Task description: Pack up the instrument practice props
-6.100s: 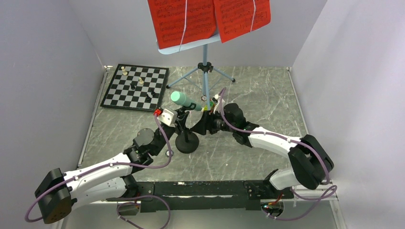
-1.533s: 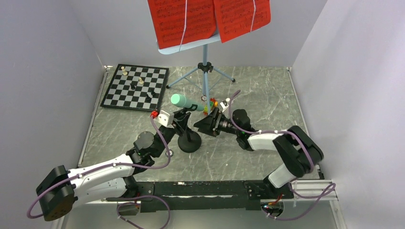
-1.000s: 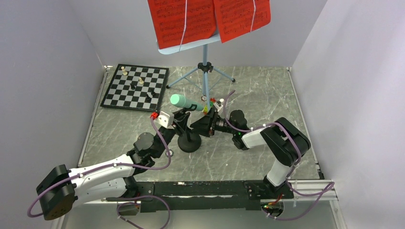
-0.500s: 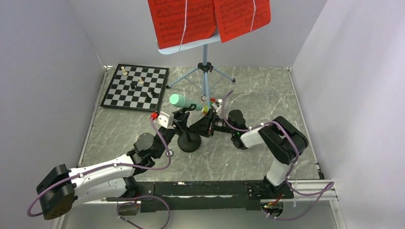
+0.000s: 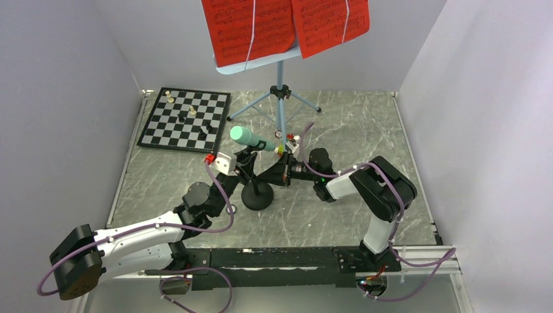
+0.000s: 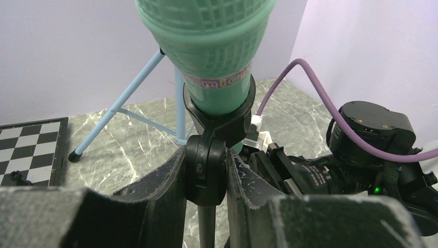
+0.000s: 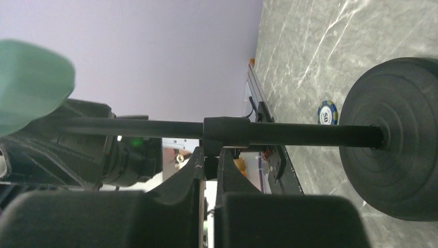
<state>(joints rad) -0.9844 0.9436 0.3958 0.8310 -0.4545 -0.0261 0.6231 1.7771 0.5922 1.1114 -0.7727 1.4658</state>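
Left pincer [image 6: 205, 166] clamps the mic stand [image 5: 256, 194] at its clip, steadying it. Right pincer [image 7: 209, 156] seems pinched under the pole collar [image 7: 227, 133], likely to loosen it.

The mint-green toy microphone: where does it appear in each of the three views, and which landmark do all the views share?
Top external: microphone at the centre, tilted on its stand.
Left wrist: microphone at top centre, very close.
Right wrist: microphone as a blurred green shape at the left edge.
Shared landmark: the black mic stand, seen in all three views.
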